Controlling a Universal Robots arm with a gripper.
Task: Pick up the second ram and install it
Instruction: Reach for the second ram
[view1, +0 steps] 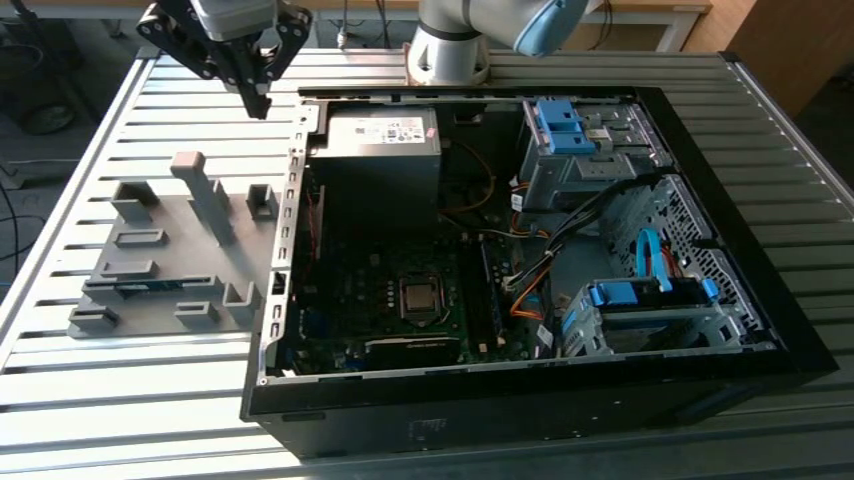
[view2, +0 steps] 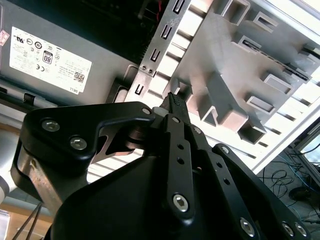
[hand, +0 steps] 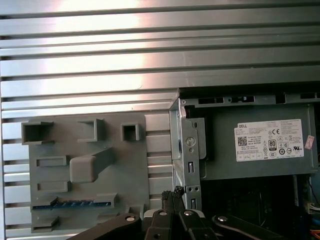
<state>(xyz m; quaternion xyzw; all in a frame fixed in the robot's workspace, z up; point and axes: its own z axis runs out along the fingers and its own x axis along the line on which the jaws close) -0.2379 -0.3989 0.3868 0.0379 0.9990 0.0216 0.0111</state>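
1. While the gripper (view1: 258, 103) hangs pinched shut and empty, the second ram (view1: 140, 287) sits slotted in the grey holder (view1: 180, 262).
2. It's well apart from the tips, off toward the exterior view's left and nearer the camera, long axis running sideways.

ribbed metal table (view1: 134, 400), seemingly matt plastic fixture (view1: 167, 268)

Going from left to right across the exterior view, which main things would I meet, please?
Grey plastic holder fixture → silver metal power supply box → blue plastic drive bracket.
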